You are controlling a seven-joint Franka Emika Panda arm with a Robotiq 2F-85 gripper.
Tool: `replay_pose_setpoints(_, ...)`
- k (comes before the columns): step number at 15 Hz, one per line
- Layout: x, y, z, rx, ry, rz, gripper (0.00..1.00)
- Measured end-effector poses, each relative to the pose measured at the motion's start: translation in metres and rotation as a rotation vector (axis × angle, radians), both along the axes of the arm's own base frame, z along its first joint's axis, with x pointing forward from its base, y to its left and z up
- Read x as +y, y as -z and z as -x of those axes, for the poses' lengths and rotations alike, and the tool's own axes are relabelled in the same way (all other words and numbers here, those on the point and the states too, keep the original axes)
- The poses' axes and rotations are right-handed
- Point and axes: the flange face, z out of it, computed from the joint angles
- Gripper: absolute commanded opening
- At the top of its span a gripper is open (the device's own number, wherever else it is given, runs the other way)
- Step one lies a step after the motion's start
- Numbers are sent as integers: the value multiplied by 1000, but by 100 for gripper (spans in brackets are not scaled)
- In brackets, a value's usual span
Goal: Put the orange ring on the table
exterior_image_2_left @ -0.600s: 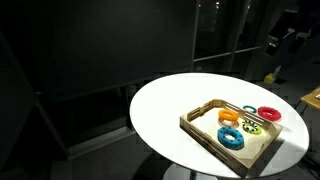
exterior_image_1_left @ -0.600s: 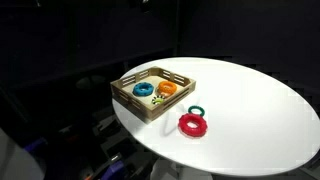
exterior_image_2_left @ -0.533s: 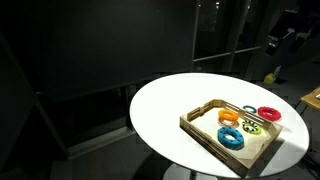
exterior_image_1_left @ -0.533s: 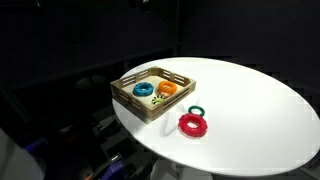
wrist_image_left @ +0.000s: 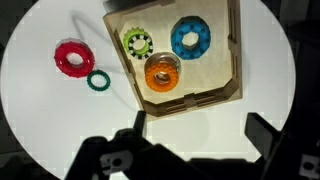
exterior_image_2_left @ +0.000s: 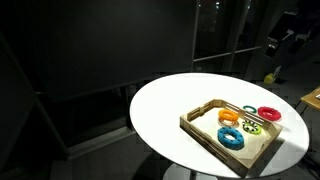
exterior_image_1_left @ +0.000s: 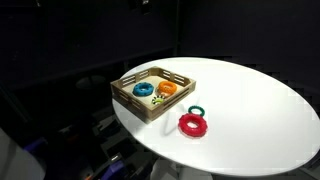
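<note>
The orange ring [wrist_image_left: 161,72] lies inside the slatted wooden tray [wrist_image_left: 190,98], near its back wall, and shows in both exterior views [exterior_image_1_left: 167,89] [exterior_image_2_left: 230,117]. The tray stands on the round white table [wrist_image_left: 40,110] [exterior_image_1_left: 250,110] [exterior_image_2_left: 165,105]. My gripper [wrist_image_left: 200,135] hangs high above the table just behind the tray, open and empty. Its dark fingers [wrist_image_left: 262,130] stand wide apart, clear of the orange ring.
A blue ring [wrist_image_left: 190,38] and a green-and-yellow ring [wrist_image_left: 138,42] also lie in the tray. A red ring [wrist_image_left: 72,57] [exterior_image_1_left: 192,123] and a small green ring [wrist_image_left: 98,81] lie on the table beside the tray. The surroundings are dark.
</note>
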Motion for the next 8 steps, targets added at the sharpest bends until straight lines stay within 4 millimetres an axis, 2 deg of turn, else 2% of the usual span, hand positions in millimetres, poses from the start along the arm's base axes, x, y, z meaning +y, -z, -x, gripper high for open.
replay_pose_setpoints(4, 0, 10, -9, 29, 1, -2, 100)
replay_pose_setpoints(8, -1, 29, -27, 54, -10, 16, 100)
